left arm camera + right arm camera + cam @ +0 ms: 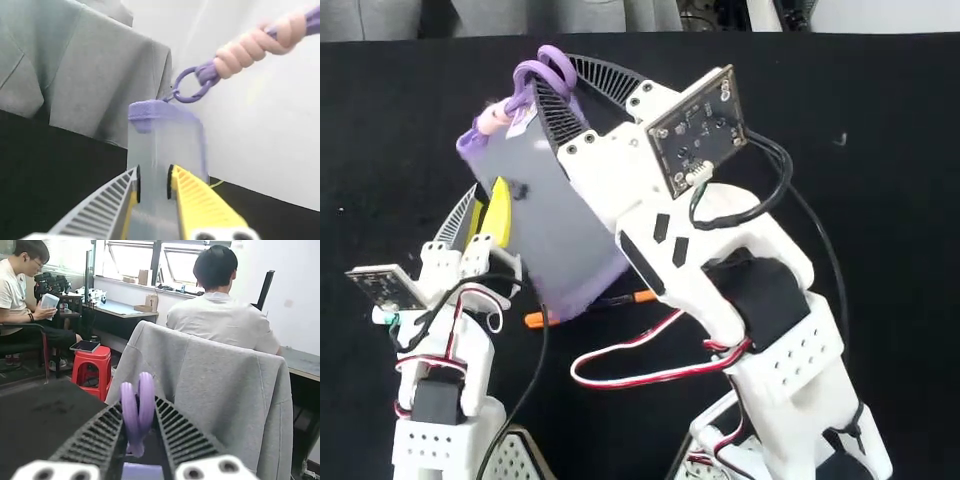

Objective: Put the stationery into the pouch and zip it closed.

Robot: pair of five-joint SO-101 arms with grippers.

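Holding the pouch (550, 240) aloft, your right fingers (555, 115) pinch its purple loop (555, 68), left fingers stand part open at its edge, yet an orange pen (535, 320) lies unpacked on the worktop (880, 150).

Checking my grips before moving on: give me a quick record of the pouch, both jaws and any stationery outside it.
pouch: purple translucent pouch, held up and tilted between both arms
left jaws: part open at the pouch's side edge
right jaws: shut on the purple loop at the pouch's top
stationery outside: orange-ended pen on the black table, partly hidden under the pouch
zip state: cannot tell
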